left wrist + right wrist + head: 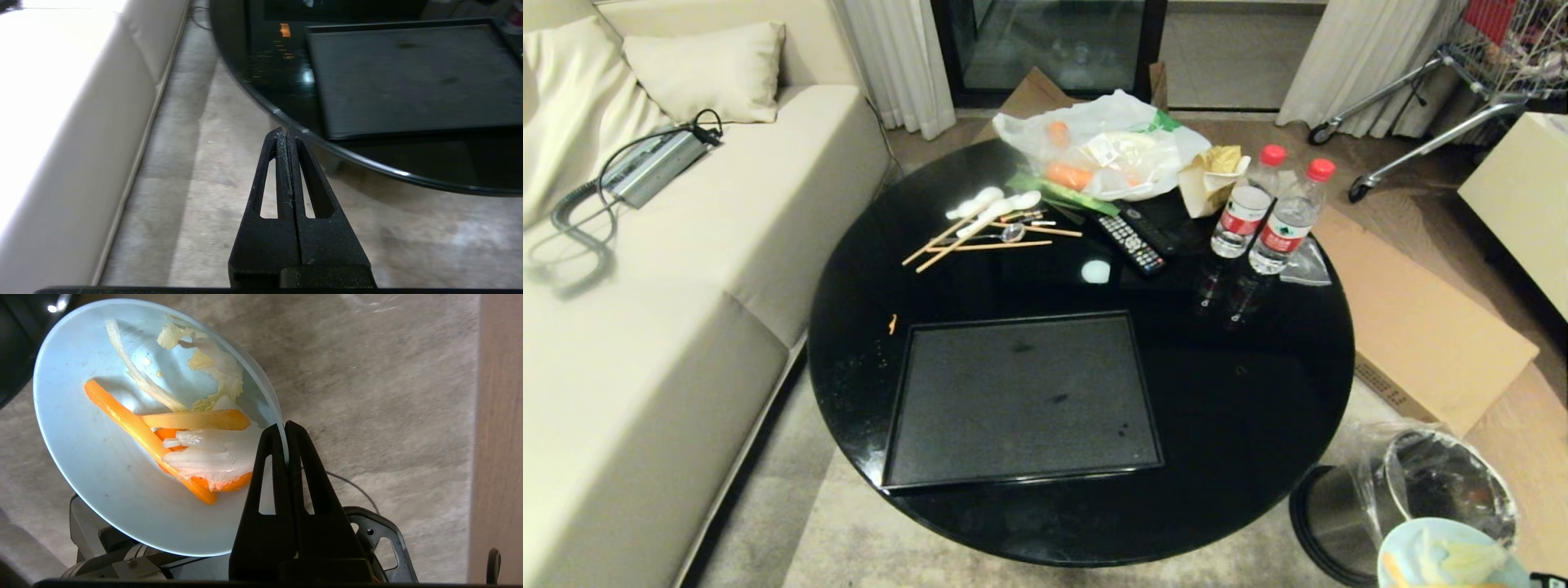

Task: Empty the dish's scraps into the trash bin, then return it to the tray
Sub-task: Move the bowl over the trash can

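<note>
While the tray [1021, 400] sits bare on the table [1241, 392], the right pincer [286, 428] clamps the dish [102, 465] rim, scraps [179, 437] inside.

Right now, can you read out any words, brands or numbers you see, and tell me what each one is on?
No text can be read out.
Water bottles: red and white labels, print too small to read.
Remote control: button markings too small to read.
Clear bag of carrots: a pale label and green print, blurred.
Cardboard sheet: dark marks on its near edge, illegible.
Tray, dish, trash bin: no lettering shows.
</note>
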`<state>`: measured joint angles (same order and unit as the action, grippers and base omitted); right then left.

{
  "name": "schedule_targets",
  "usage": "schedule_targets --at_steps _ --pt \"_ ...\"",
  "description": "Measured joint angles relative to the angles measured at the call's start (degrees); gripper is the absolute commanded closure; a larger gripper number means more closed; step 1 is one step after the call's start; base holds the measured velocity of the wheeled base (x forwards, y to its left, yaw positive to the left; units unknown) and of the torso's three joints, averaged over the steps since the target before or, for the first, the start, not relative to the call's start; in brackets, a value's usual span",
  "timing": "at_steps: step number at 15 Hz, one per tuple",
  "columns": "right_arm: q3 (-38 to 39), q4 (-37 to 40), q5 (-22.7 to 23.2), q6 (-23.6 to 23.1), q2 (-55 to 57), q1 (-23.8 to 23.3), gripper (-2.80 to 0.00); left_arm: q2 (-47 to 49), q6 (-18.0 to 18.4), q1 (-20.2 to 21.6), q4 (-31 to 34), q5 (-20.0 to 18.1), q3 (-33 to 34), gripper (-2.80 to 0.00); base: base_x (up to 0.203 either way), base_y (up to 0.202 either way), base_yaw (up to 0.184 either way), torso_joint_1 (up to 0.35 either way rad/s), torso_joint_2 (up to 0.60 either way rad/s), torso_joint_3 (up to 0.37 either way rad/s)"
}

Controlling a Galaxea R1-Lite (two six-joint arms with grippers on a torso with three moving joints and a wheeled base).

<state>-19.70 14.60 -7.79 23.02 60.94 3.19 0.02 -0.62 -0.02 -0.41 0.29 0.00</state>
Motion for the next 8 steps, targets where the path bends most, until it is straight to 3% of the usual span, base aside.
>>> schedule_targets --at_steps 8 --pt "0.0 0.0 0.0 0.0 0.0 -0.1 0.0 0.0 0.0 0.0 0.0 0.0 0.0 0.0 0.0 -0.184 0.005 0.005 0.0 0.003"
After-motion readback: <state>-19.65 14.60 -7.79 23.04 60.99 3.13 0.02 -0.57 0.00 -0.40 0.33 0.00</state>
